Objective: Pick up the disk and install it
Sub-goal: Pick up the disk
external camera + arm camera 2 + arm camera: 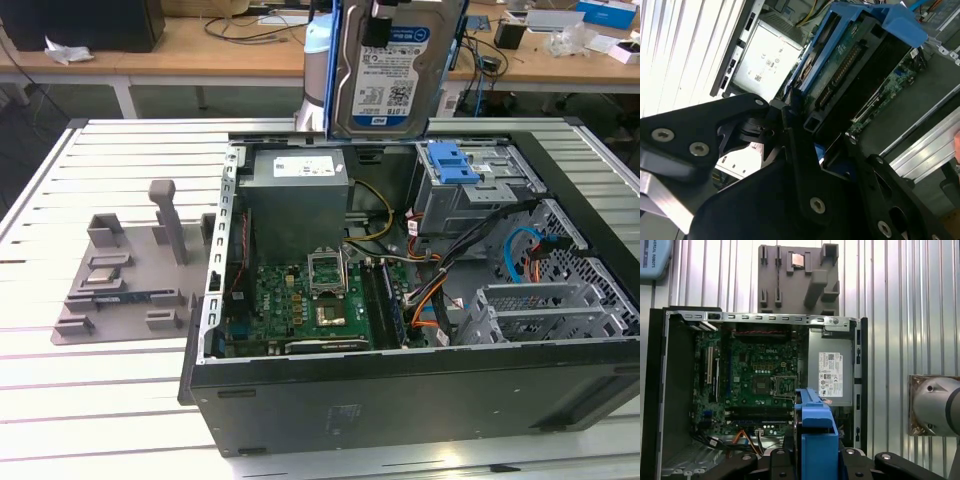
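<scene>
The disk (385, 75) hangs upright above the back of the open computer case (400, 400), its blue-and-white label facing the exterior camera and blue rails down its sides. My gripper (380, 30) is shut on its upper part at the top of the exterior view. In the second wrist view the black fingers (795, 150) clamp the disk (840, 70), whose green circuit-board side and blue rail show. In the first wrist view the disk's blue rail (816, 430) sticks out edge-on from the gripper (815, 457), above the case interior.
Inside the case lie a motherboard (310, 300), a grey power-supply box (300, 195) and a drive cage with a bare blue bracket (452, 163). A grey parts fixture (125, 275) sits on the slatted metal table (100, 400) at the exterior view's left. Wooden benches stand behind.
</scene>
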{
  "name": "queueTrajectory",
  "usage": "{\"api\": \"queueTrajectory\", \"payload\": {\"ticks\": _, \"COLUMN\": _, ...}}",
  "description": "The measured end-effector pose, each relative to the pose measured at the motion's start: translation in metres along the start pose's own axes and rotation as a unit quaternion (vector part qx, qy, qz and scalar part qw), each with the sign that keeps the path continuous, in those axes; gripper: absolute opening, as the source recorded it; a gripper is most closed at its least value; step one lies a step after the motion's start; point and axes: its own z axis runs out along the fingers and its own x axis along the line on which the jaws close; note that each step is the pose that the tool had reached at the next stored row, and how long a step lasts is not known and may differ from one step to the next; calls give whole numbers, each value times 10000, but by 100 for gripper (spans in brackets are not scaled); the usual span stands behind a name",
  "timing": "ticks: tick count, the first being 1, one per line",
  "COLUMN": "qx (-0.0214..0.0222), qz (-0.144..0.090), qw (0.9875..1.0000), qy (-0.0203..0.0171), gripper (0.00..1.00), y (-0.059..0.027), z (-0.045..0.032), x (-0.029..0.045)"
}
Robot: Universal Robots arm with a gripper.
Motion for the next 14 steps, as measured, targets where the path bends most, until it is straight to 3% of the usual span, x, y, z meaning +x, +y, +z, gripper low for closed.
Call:
{"api": "queueTrajectory", "payload": {"ticks": 2, "qx": 0, "qz": 0, "qw": 10000, "qy": 0, "gripper": 37, "y": 1, "z": 6, "x": 73}}
{"api": "queueTrajectory", "payload": {"ticks": 14, "qx": 0, "qz": 0, "qw": 10000, "qy": 0, "gripper": 37, "y": 3, "z": 20, "x": 279}}
